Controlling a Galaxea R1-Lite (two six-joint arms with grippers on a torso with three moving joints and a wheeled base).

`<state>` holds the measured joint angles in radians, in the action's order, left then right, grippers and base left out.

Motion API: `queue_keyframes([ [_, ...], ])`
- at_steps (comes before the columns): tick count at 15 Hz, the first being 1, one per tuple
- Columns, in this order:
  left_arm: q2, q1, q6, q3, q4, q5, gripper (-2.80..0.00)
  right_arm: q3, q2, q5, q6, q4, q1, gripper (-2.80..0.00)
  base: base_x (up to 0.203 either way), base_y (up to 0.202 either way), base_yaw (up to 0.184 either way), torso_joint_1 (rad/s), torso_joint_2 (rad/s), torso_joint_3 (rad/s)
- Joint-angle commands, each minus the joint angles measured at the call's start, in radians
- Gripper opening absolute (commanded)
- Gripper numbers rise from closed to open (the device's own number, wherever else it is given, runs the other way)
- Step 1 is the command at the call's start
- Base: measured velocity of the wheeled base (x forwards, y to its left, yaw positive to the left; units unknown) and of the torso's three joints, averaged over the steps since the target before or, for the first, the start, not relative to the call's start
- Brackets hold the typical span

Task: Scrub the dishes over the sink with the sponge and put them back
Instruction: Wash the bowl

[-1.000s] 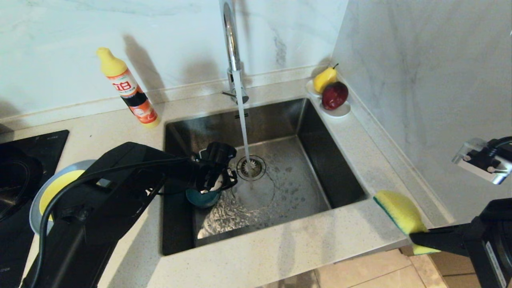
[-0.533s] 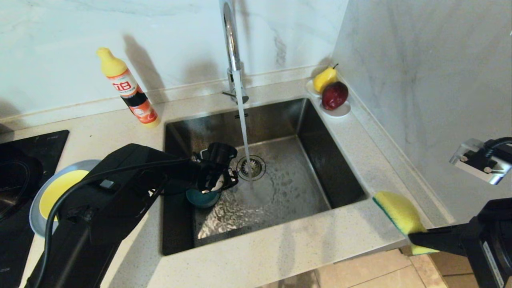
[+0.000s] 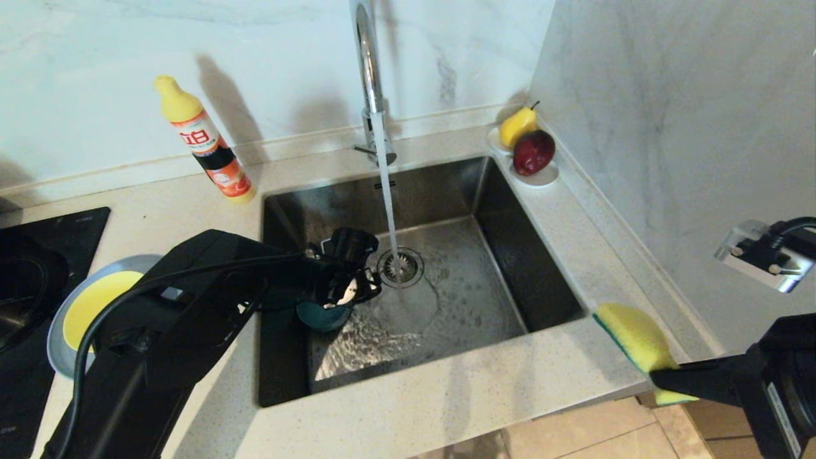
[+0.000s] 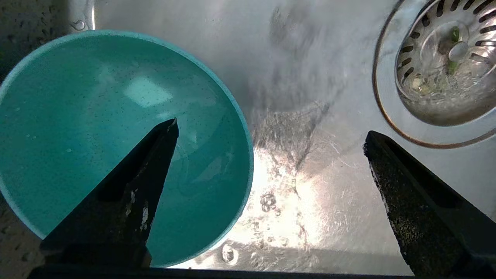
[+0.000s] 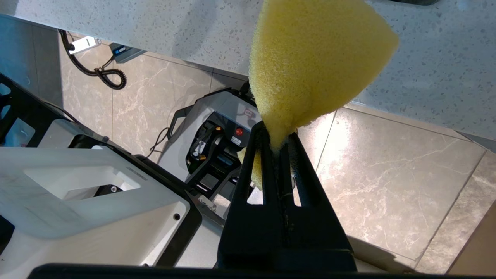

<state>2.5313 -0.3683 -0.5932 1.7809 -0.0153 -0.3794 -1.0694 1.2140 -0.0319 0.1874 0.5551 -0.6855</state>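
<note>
1. One teal bowl (image 4: 116, 147) sits upright on the wet steel floor of the sink (image 3: 484, 299), beside the drain; by the look of it, scrubbing has not begun.
2. Left tool (image 4: 271, 155) hovers over it, jaws wide apart, one above the bowl, one outside.
3. Right tool (image 5: 277, 149) pinches the spongy yellow sponge (image 3: 631, 338) past the surface's (image 3: 446, 395) corner.
4. Yellow bowl (image 3: 95, 303) rests in the grey plate (image 3: 57, 331), unwashed as far as I can judge.

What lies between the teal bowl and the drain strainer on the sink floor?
Nothing solid: only wet steel with running water between the teal bowl and the drain strainer, clearest in the left wrist view. The open left gripper straddles that stretch.
</note>
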Motion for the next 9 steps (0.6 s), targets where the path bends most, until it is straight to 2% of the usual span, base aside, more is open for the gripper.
queue_keyframes([
  [1, 0.004, 0.0, -0.004, 0.0, -0.002, -0.003, 0.0, 0.002, -0.001, 0.0, 0.001, 0.003, 0.0, -2.8, 0.0, 0.0, 0.0, 0.0, 0.0, 0.0],
  [9, 0.029, 0.0, -0.004, 0.0, -0.017, -0.002, 0.0, 0.002, 0.003, 0.0, 0.001, 0.003, -0.001, -2.8, 0.0, 0.0, 0.0, 0.0, 0.0, 0.0],
])
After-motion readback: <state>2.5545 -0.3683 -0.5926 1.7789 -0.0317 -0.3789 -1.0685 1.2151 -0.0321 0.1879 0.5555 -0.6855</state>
